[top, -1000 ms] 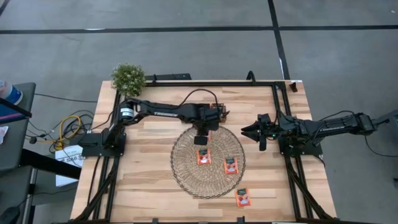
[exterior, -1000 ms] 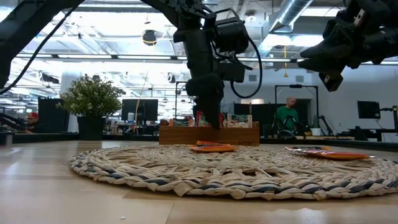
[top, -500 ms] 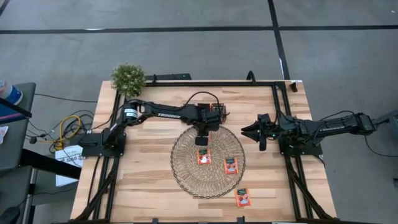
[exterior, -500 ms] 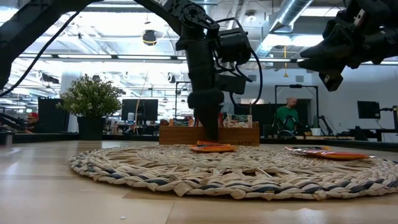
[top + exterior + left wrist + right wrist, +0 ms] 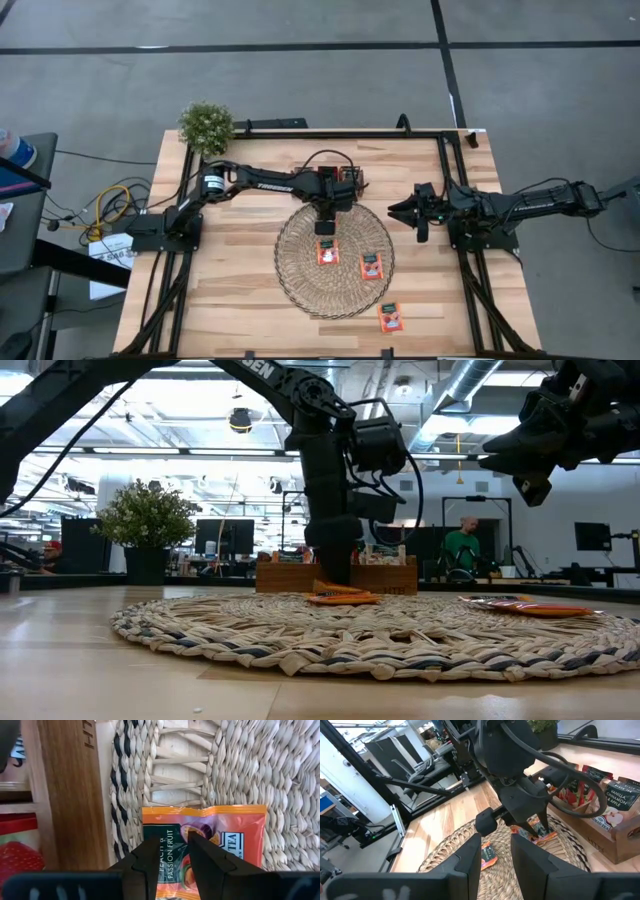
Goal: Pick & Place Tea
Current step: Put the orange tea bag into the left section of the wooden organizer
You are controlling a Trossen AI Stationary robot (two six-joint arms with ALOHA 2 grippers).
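Note:
My left gripper (image 5: 325, 222) points down over the far edge of the round woven mat (image 5: 300, 285), just in front of the wooden tray (image 5: 352, 177). It is part open over an orange tea sachet (image 5: 220, 827). Two more orange sachets (image 5: 327, 252) (image 5: 371, 265) lie flat on the mat. A third (image 5: 390, 317) lies on the table past the mat's near edge. More sachets stand upright in the tray (image 5: 600, 835). My right gripper (image 5: 392, 210) hangs part open above the table right of the mat, touching nothing. My left gripper comes from above, pointing down, with both fingers on the sachet's printed face (image 5: 174, 855) near its middle. Its fingertips hide part of it. The sachet (image 5: 338, 588) sits tilted below the fingers, its lower edge on the mat beside the tray's front wall.
A potted plant (image 5: 206, 125) stands at the table's far left corner. The tray's front wall (image 5: 385, 575) rises right behind the left gripper. Bare wood shows left of the mat and along the near edge. A person stands far off in the room behind (image 5: 462, 540).
My left gripper has come straight down in front of the tray to the mat's far edge, staying part open. The orange sachet under it now shows tilted, with its lower edge on the mat. The right arm kept still.

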